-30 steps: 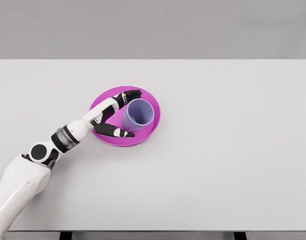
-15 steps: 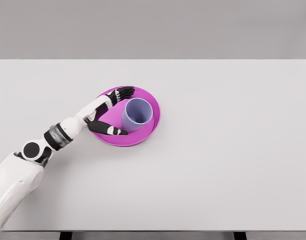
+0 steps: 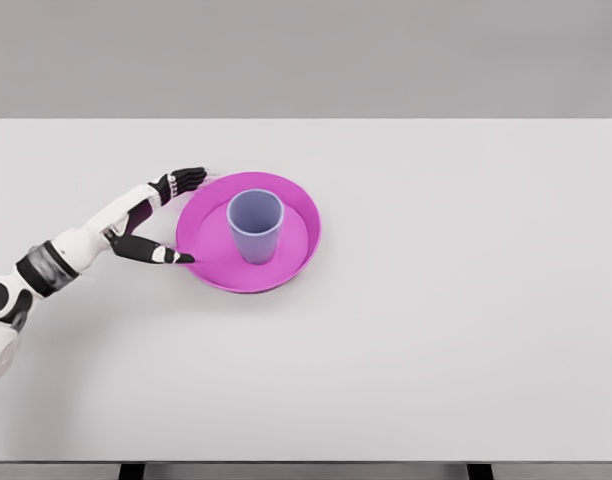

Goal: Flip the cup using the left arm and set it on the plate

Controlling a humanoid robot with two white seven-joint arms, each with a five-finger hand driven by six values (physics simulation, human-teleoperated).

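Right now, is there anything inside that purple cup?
The cup stands upright, mouth up, on the pink plate. What shows of its inside looks empty; the bottom is partly hidden by the near wall.

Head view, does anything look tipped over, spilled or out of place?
Nothing stands out. The lavender plastic cup stands upright, mouth up, inside the round magenta plate. The left hand is open beside the plate's left rim, holding nothing.

White table, magenta plate lying left of its middle, nearer the far edge
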